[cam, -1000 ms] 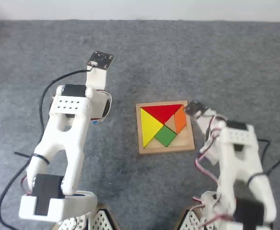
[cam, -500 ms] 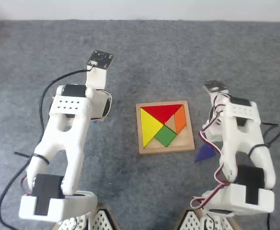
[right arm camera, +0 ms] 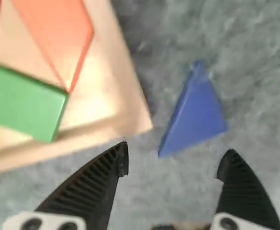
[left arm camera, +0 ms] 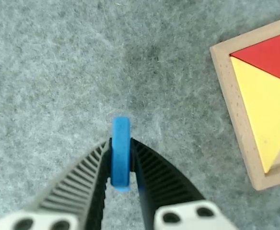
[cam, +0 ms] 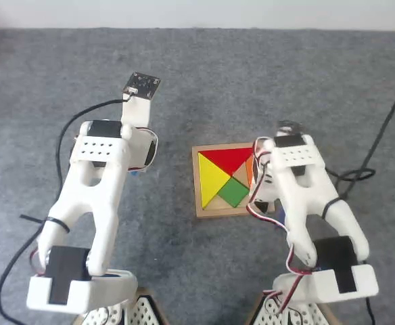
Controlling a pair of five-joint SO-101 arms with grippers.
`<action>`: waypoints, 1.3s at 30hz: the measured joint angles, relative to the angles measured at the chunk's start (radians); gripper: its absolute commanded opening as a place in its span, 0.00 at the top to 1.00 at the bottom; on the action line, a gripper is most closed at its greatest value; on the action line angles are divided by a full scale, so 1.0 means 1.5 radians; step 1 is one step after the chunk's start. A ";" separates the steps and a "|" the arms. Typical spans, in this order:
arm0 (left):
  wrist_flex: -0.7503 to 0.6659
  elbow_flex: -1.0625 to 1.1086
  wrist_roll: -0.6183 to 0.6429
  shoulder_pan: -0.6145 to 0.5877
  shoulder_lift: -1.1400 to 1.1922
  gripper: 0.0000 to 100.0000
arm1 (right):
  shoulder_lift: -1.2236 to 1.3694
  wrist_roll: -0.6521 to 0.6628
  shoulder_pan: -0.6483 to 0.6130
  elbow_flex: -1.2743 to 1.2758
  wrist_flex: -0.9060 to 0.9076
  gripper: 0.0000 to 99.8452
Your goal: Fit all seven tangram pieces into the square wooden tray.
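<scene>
The square wooden tray [cam: 204,203] lies mid-table and holds a red triangle [cam: 229,159], a yellow triangle [cam: 211,177], a green square [cam: 233,192] and an orange parallelogram [right arm camera: 58,33]. My left gripper [left arm camera: 121,143] is left of the tray, shut on a light blue piece [left arm camera: 121,158] held on edge above the carpet. My right gripper [right arm camera: 176,158] is open just off the tray's near right corner [right arm camera: 130,120]. A dark blue triangle [right arm camera: 195,115] lies flat on the carpet ahead of its fingers, apart from the tray. In the high view the right arm [cam: 295,183] covers the tray's right edge.
Grey carpet [cam: 204,88] covers the whole table. The two arm bases [cam: 76,284] stand at the near edge. A black cable [cam: 360,172] runs off to the right of the right arm.
The right arm swung out to the right of the tray, then came back over the tray's right edge. The dark blue triangle showed on the carpet meanwhile. The left arm stayed still.
</scene>
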 measured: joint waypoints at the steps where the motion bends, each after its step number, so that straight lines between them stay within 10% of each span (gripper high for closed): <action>1: 0.000 0.000 0.000 0.000 0.000 0.99 | 0.000 -0.001 0.008 0.009 -0.018 0.79; 39: 0.000 0.000 0.000 0.000 0.000 0.99 | -0.023 -0.006 0.134 0.126 -0.154 0.89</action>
